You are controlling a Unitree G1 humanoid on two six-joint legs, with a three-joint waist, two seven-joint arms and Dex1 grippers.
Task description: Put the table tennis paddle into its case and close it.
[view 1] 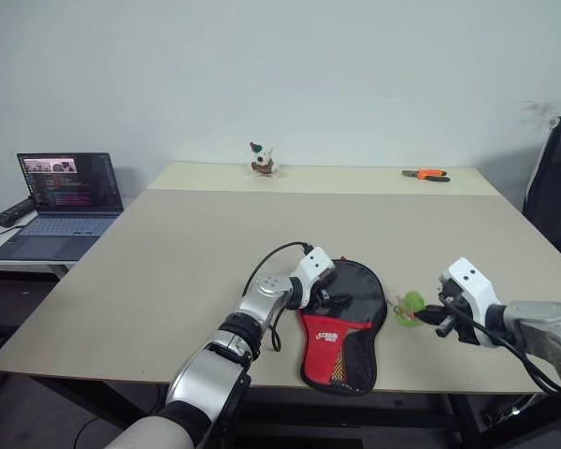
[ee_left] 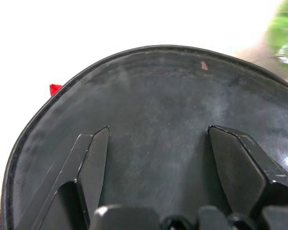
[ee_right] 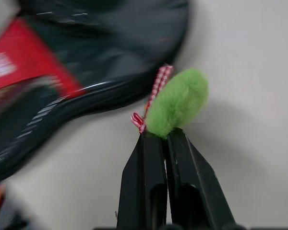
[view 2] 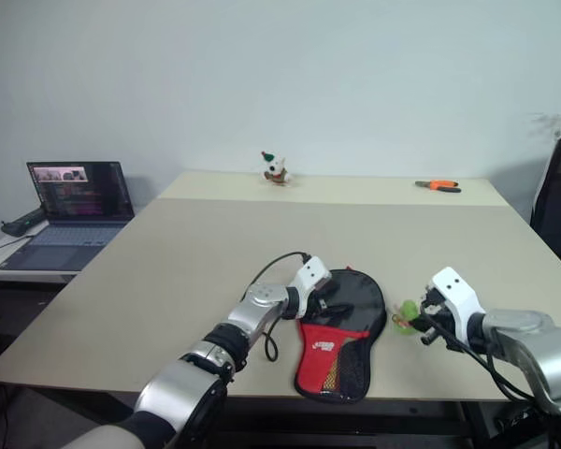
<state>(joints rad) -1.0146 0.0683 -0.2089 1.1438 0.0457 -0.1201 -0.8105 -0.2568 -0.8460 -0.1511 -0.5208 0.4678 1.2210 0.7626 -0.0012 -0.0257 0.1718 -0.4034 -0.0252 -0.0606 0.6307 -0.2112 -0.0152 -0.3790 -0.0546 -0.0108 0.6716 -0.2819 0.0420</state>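
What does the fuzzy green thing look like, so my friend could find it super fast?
Look at the big beige table, near its front edge, where the black and red case lies flat. Just beside the case's round black end, on the robot's right, the right claw is shut on a fuzzy green tag. It is the brightest green thing there, soft, with a red-and-white checked ribbon running toward the case.

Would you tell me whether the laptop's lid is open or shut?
Open. The laptop stands on a side table left of the big table, its screen raised and lit.
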